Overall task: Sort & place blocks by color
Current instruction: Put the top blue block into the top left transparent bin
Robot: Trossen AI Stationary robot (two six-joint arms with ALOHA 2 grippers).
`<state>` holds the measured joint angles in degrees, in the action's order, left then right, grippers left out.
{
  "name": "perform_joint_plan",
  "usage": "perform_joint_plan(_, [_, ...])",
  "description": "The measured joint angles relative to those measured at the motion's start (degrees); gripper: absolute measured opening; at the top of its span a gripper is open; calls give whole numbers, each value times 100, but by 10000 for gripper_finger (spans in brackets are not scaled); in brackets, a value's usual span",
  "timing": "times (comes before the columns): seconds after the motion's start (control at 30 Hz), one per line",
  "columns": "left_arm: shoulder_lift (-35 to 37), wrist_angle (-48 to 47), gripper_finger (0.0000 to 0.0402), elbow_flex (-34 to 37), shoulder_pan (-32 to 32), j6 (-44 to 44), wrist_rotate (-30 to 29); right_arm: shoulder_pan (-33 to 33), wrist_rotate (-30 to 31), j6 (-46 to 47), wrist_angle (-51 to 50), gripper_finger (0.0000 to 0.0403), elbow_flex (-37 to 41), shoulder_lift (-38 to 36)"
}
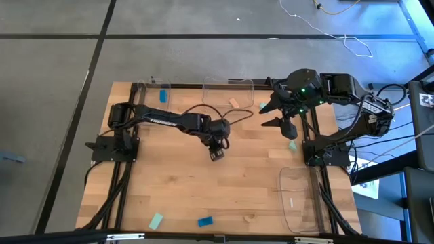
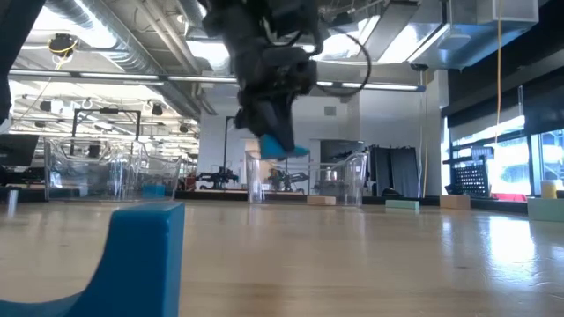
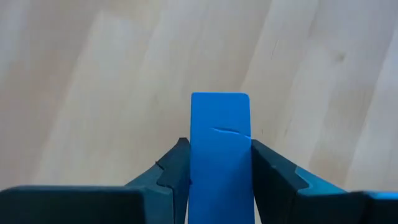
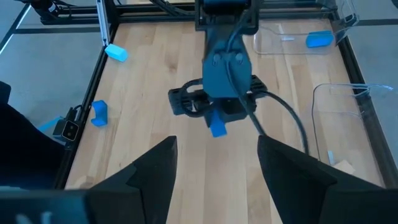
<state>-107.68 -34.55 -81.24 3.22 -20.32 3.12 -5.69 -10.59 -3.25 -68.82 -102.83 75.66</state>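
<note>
My left gripper point(image 1: 217, 152) hangs over the middle of the table, shut on a bright blue block point(image 2: 284, 146) that shows between its fingers in the left wrist view point(image 3: 220, 149). My right gripper point(image 1: 275, 112) waits open near the table's far right, touching nothing; its view shows the left gripper point(image 4: 217, 122) and the held block point(image 4: 217, 129). Loose on the table lie a tan block point(image 1: 234, 103), mint blocks point(image 1: 262, 106) point(image 1: 292, 145) point(image 1: 156, 221) and a blue block point(image 1: 205, 221). Another blue block point(image 1: 163, 96) lies in the far-left tray. My left gripper pinches the blue block between its two fingers point(image 3: 177, 171), on the block's two long sides point(image 3: 199, 162). The fingers come from above, pointing down. The block is lifted clear of the table, and its free end point(image 3: 220, 102) sticks out beyond the fingertips.
Clear plastic trays stand at the far edge point(image 1: 152, 91) point(image 1: 227, 87) and one lies at the near right point(image 1: 298, 196). Bare wood spreads under and before the left gripper point(image 1: 203, 190). In the low view a blue block point(image 2: 132, 255) stands close to the camera.
</note>
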Motion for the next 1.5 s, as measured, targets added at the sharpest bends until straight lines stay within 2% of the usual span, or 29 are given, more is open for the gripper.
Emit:
perform_joint_plan(0.13, [0, -424, 124, -423, 49, 310, -385, 0, 0, -2, 0, 223, 0, 0])
perform_joint_plan(0.47, [2, -2710, 124, -1564, 718, 749, -1605, 0, 0, -2, 0, 223, 0, 0])
perform_joint_plan(0.77, [676, -3167, 124, -1632, 1683, 895, -1833, 0, 0, -3, 2, 223, 0, 0])
perform_joint_plan(1.03, [1217, -3958, 124, -1644, 2749, 682, -1870, 0, 0, -3, 39, 223, 0, 0])
perform_joint_plan(1.23, [1227, -3893, 124, -1051, 3283, 640, -1900, 0, 0, -4, 48, 223, 0, 0])
perform_joint_plan(1.5, [1228, -3376, 124, 349, 3865, 481, -1909, 0, 0, -4, 105, 223, 0, 0])
